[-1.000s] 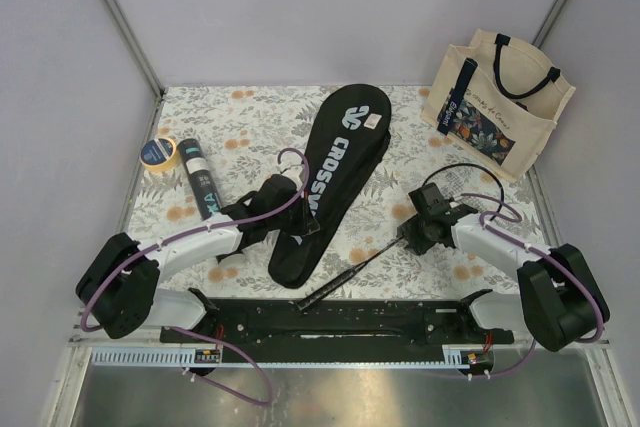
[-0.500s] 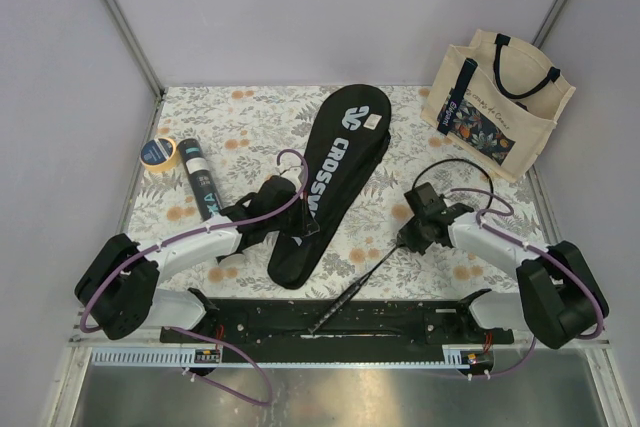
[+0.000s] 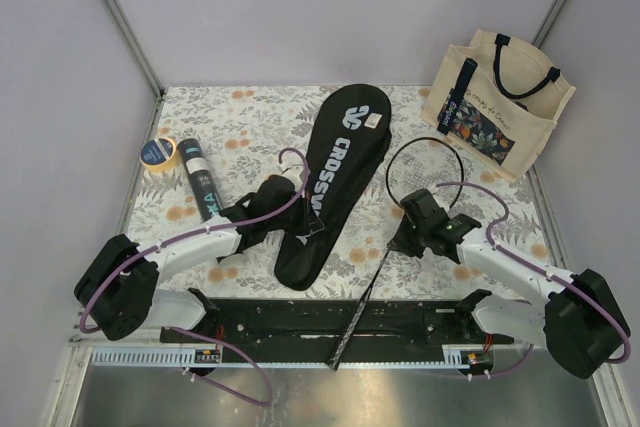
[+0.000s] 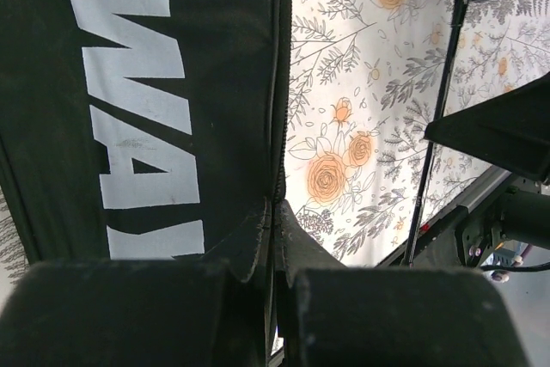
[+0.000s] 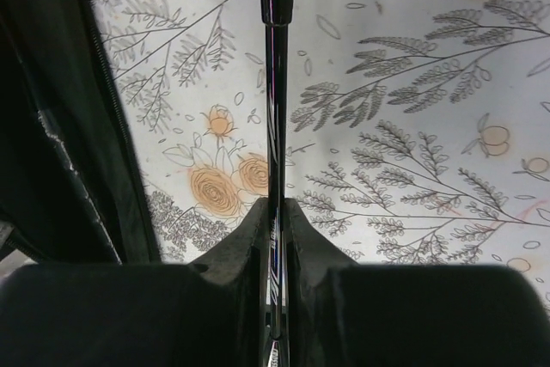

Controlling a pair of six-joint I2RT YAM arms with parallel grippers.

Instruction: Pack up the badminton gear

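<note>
R tool (image 5: 275, 212) clamped on racket (image 5: 275, 109) shaft: looks light, stiff, may pivot | L tool (image 4: 273, 225) pinching soft bag (image 3: 335, 162) edge

Left arm (image 3: 190, 242) stretched low toward centre, left gripper (image 4: 273, 223) pinched tight, right arm (image 3: 510, 265) angled inward, right gripper (image 5: 273, 212) clamped narrow

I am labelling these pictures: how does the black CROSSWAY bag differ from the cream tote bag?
The CROSSWAY racket bag is black, long and lies flat; the cream tote bag is boxy and stands upright. The left tool pinches the racket bag's edge; nothing touches the tote bag. Both carry printing.
</note>
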